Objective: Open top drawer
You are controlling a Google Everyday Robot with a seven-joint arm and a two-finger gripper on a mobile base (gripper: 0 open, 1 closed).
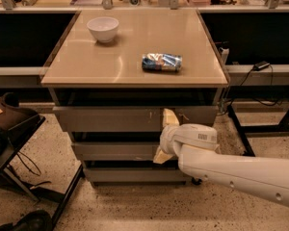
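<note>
**Top drawer barely started, pincer on its front**

Camera view: the top drawer (111,119) sits just under the tabletop (135,81), its grey front facing the camera with its long axis running left to right. A dark gap shows above it, but no inner tray is visible, so I judge almost all of the pull is left. It should slide out toward the camera. The pincer (164,136) is right of centre on the front, spread open, with one finger at the drawer's top edge and the other lower down. A bowl (103,29) and a blue can (162,62) rest above.
</note>
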